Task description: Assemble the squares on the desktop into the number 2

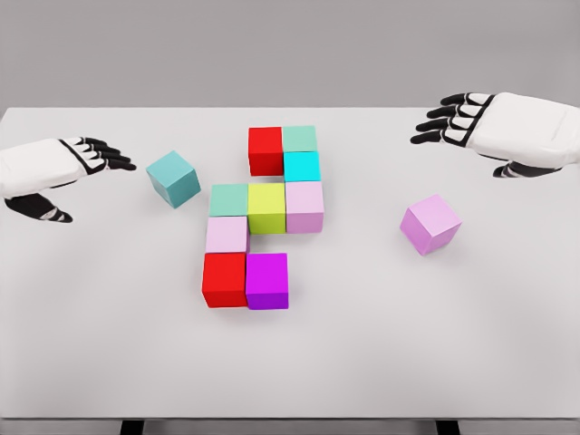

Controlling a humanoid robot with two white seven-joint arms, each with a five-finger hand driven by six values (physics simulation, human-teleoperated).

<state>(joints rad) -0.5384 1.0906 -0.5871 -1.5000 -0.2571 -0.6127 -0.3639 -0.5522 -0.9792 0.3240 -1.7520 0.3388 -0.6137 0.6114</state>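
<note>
The white table (109,344) carries a cluster of nine touching cubes (265,216) at its centre. Left of the cluster, near it, a teal cube (173,178) sits apart; right of it lies a tilted lilac cube (431,224). Further left the left hand (68,163) hovers with fingers spread, empty; further right the right hand (489,122) likewise.

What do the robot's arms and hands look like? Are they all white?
Not all white. Both arms have smooth, rounded white shells, like plastic. The left hand and the right hand each have a white back, but the fingers are black with white segments across them, so they look striped. Dark parts also show under each wrist. No cables or markings are visible.
</note>
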